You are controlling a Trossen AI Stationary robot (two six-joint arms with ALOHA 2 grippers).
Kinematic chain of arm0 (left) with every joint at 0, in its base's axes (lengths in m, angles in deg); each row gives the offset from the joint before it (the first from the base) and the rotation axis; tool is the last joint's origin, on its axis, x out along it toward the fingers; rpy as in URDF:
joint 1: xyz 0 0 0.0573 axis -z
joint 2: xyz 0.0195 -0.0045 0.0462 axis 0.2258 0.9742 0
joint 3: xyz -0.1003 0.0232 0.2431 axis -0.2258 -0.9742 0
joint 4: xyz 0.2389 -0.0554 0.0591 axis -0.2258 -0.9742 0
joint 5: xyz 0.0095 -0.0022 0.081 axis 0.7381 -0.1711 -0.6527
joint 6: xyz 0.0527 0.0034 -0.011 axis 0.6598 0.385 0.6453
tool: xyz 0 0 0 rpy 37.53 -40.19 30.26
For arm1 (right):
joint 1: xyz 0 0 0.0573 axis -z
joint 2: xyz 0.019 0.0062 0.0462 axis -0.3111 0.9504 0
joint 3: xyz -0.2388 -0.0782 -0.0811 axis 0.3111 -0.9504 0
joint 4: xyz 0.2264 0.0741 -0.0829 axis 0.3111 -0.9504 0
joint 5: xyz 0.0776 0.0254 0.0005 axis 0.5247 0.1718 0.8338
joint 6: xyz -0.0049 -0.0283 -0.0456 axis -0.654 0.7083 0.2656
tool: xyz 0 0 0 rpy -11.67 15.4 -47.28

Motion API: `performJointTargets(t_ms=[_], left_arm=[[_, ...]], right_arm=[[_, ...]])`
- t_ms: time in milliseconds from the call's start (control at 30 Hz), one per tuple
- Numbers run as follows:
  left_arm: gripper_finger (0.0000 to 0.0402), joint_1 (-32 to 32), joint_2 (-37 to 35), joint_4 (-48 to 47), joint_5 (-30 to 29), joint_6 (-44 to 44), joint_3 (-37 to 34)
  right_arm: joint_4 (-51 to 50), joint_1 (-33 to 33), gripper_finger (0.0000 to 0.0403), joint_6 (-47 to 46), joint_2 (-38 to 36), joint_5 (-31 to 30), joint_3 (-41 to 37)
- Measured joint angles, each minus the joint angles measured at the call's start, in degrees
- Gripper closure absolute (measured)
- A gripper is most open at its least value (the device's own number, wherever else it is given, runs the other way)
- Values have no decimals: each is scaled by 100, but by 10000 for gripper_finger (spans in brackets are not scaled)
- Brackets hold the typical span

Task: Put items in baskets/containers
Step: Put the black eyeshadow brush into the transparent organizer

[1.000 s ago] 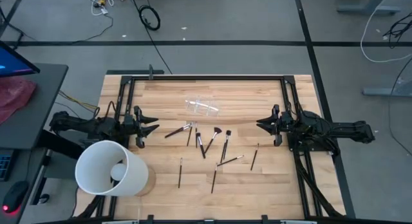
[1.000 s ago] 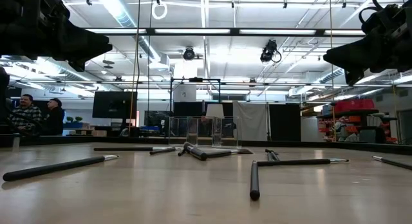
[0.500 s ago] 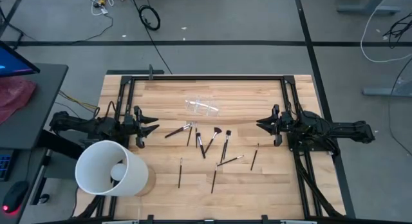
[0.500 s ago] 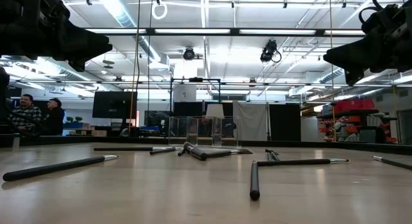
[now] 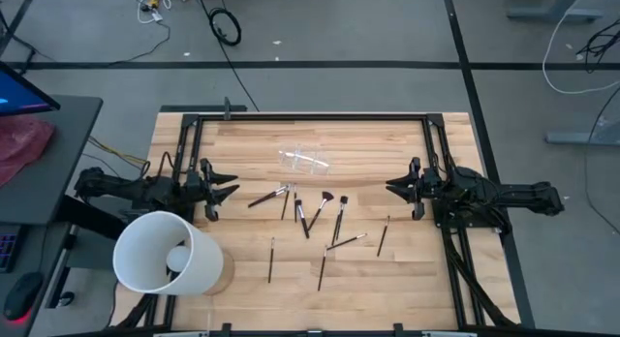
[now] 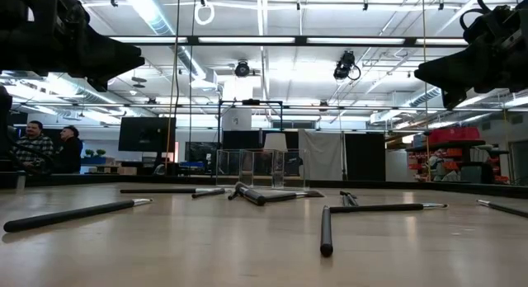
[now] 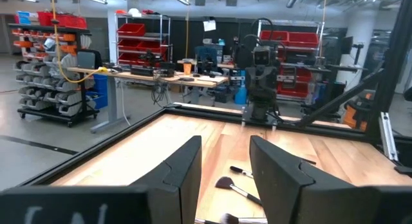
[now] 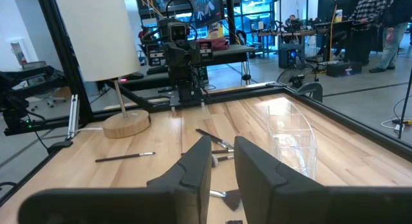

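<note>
**Wood table, brushes loose, both hands idle**

Wood-topped table inside a black frame. Makeup brushes lie scattered flat on its middle, about ten of them, dark slender handles, some crossing one another, none in a container. Clear plastic holder stands on the table's far half, just beyond the brush cluster and apart from it; seen from the right wrist it holds nothing. White-shaded table lamp on a round wooden base sits at the near left corner. Left hand hovers at the left edge, fingers a narrow gap apart, holding nothing. Right hand hovers at the right edge, fingers also narrowly parted, holding nothing. Both point inward toward the brushes.
</note>
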Motion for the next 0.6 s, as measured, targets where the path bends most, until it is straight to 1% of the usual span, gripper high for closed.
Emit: performJointTargets(t_ms=[200,300,433,600], left_arm=[[266,0,0,346,-447,6,1],[266,2,0,329,-651,45,-1],[266,0,49,234,-551,7,1],[266,-110,399,349,-398,-4,1]], right_arm=[[-2,1,330,0,0,0,-1],[-2,0,330,0,2,0,1],[-2,-1,330,0,2,0,2],[-2,2,330,0,1,0,0]])
